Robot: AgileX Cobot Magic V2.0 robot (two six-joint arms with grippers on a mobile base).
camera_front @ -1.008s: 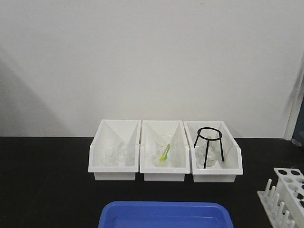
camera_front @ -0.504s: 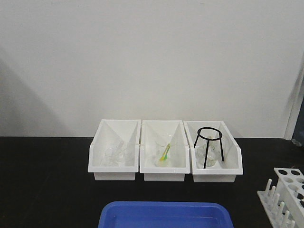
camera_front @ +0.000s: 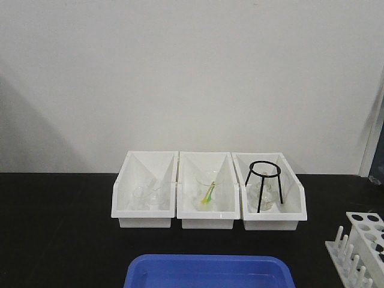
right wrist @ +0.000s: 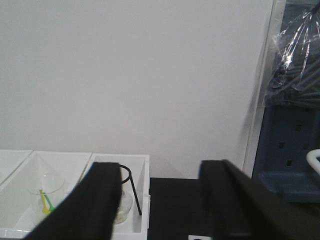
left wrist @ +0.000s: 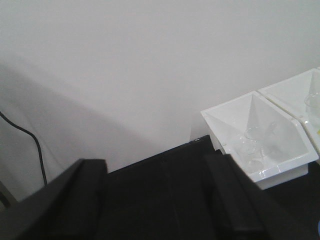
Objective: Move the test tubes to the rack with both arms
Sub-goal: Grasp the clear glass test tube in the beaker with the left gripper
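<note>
The white rack [camera_front: 362, 243] stands at the front right of the black table, with round holes on top and a row of upright pegs along its left side. No test tube shows clearly in any view. My left gripper [left wrist: 157, 170] is open and empty above the black table, left of the leftmost white bin [left wrist: 260, 137]. My right gripper [right wrist: 162, 175] is open and empty, aimed toward the wall beside the rightmost bin [right wrist: 127, 190]. Neither arm shows in the front view.
Three white open-front bins [camera_front: 210, 191] stand in a row at the back with glass beakers; the right one holds a black tripod stand [camera_front: 264, 183]. A blue tray [camera_front: 209, 271] lies at the front middle. A blue shelf with a plastic bag [right wrist: 297, 65] is at the right.
</note>
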